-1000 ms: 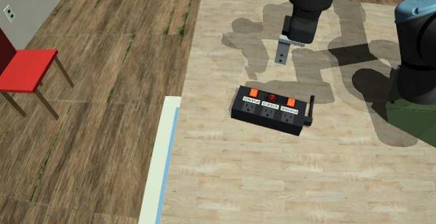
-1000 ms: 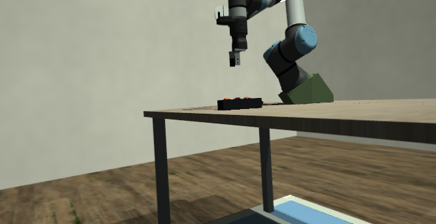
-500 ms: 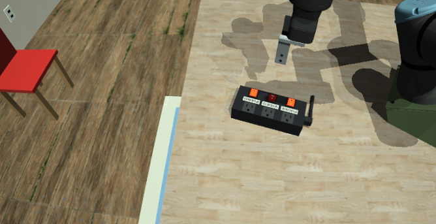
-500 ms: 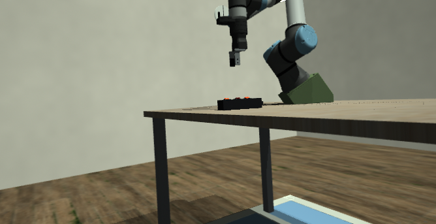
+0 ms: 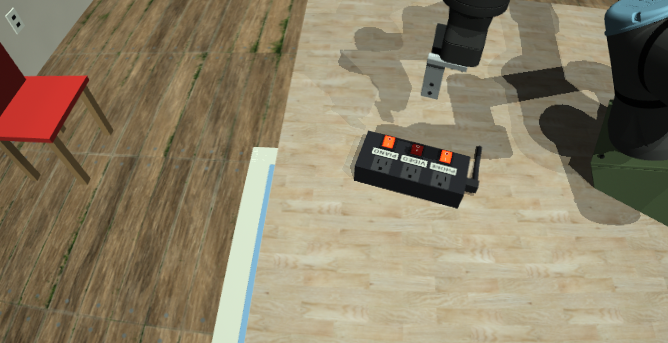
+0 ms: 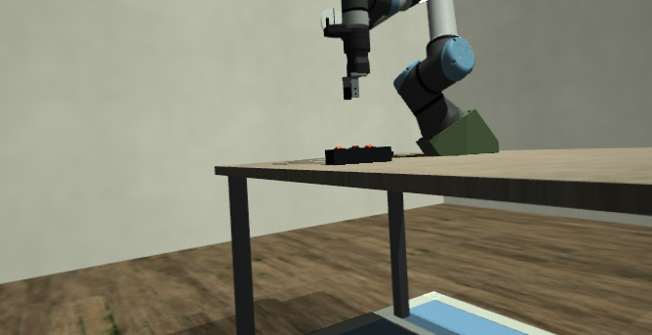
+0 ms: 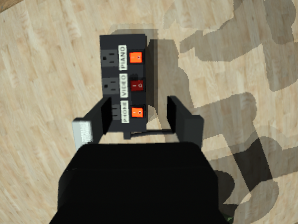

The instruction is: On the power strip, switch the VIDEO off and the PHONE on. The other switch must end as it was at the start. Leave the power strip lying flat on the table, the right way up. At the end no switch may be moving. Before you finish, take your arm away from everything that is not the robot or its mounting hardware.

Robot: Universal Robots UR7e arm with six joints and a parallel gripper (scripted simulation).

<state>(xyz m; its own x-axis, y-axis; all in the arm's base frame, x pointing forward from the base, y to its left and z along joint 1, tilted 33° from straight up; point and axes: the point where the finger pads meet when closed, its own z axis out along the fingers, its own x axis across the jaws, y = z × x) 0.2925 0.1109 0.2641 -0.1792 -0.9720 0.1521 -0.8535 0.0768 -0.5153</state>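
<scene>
The black power strip (image 5: 415,169) lies flat on the wooden table, right way up, with three rocker switches in a row. The PIANO switch (image 5: 388,141) glows orange, the VIDEO switch (image 5: 416,149) in the middle is dark red, and the PHONE switch (image 5: 445,156) glows orange. A short black cable stub (image 5: 476,167) leaves the PHONE end. My gripper (image 5: 433,84) (image 6: 350,90) hangs well above the strip (image 6: 358,154), pointing down, open and empty. In the wrist view the open fingers frame the near end of the strip (image 7: 127,79).
The robot's green base (image 5: 635,182) stands at the table's right side. The table's left edge (image 5: 280,167) is close to the strip. On the floor are a red chair (image 5: 40,112) and a pale mat with a blue stripe (image 5: 247,247).
</scene>
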